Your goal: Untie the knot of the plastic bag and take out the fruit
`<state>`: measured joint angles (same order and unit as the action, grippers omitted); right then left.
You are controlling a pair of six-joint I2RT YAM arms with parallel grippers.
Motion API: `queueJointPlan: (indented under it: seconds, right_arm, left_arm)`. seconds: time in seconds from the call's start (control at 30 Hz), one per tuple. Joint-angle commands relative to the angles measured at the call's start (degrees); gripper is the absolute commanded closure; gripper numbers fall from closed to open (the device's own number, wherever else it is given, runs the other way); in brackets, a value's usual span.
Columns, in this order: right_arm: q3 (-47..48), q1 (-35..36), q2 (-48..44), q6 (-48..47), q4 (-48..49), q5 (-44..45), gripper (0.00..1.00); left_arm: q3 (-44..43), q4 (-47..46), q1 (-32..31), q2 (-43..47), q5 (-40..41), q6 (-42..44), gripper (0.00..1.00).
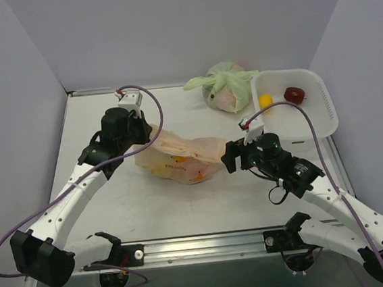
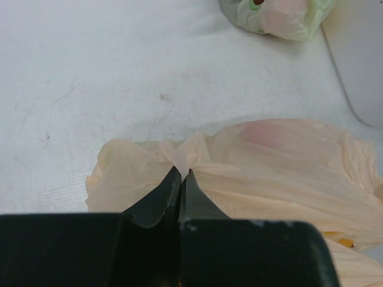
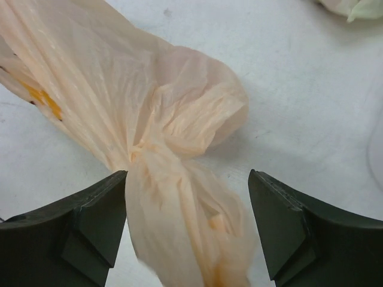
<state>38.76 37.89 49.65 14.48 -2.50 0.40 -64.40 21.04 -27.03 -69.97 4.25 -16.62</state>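
Observation:
The peach-orange plastic bag (image 1: 179, 159) is held up over the middle of the table. My left gripper (image 1: 149, 135) is at its left end, shut on a pinch of the film (image 2: 182, 156). At the bag's right end is the knot (image 3: 143, 149), a twisted bunch with a loose ear (image 3: 179, 233) hanging between the fingers of my right gripper (image 3: 188, 179). That gripper (image 1: 227, 157) is open, its left finger (image 3: 102, 209) just beside the film. A faint pink patch (image 2: 260, 128) shows through the bag. A yellow fruit (image 1: 265, 101) and a red fruit (image 1: 294, 94) lie in the white basket (image 1: 324, 107).
A tied pale green bag (image 1: 227, 86) with something inside sits at the back, just left of the white basket. The grey walls close in the table on the left, back and right. A metal rail (image 1: 201, 244) runs along the near edge.

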Motion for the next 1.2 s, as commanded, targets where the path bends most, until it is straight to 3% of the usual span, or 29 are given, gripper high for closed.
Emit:
queueJointPlan:
  seconds: [0.0, 0.2, 0.3, 0.4, 0.63, 0.93, 1.03, 1.13, 1.17]
  right_arm:
    - [11.6, -0.1, 0.2, -8.0, -13.2, -2.1, 0.2]
    - [27.3, -0.2, 6.2, -16.3, -20.9, -8.1, 0.17]
    - [32.8, -0.1, 11.5, -18.2, -21.6, -16.1, 0.16]
    - [35.7, 1.0, 17.9, -20.3, -21.7, -22.2, 0.17]
    - [38.6, 3.2, 31.6, -23.7, -21.0, -24.8, 0.2]
    - [41.6, 4.8, 40.2, -23.2, -18.5, -28.3, 0.23]
    - [42.1, 4.8, 42.5, -22.4, -17.4, -27.9, 0.27]
    - [42.7, 4.8, 44.0, -22.0, -17.1, -28.1, 0.39]
    - [42.8, 4.7, 44.4, -22.0, -17.1, -27.2, 0.5]
  left_arm:
    - [0.2, -5.1, 0.4, 4.4, -2.8, 3.4, 1.0]
    - [4.6, -5.5, 0.4, 7.3, -4.2, 5.5, 1.0]
    - [6.4, -6.4, 0.4, 8.4, -4.3, 5.7, 1.0]
    - [7.7, -7.8, 0.4, 9.2, -5.6, 6.9, 1.0]
    - [12.3, -12.2, 0.6, 12.1, -8.0, 8.0, 1.0]
    - [14.7, -14.4, 1.9, 12.8, -12.4, 7.0, 1.0]
    - [14.9, -15.1, 2.5, 13.0, -13.7, 6.5, 1.0]
    - [15.2, -15.1, 2.9, 13.5, -13.8, 6.5, 1.0]
    - [15.3, -15.2, 3.0, 13.7, -13.8, 6.5, 1.0]
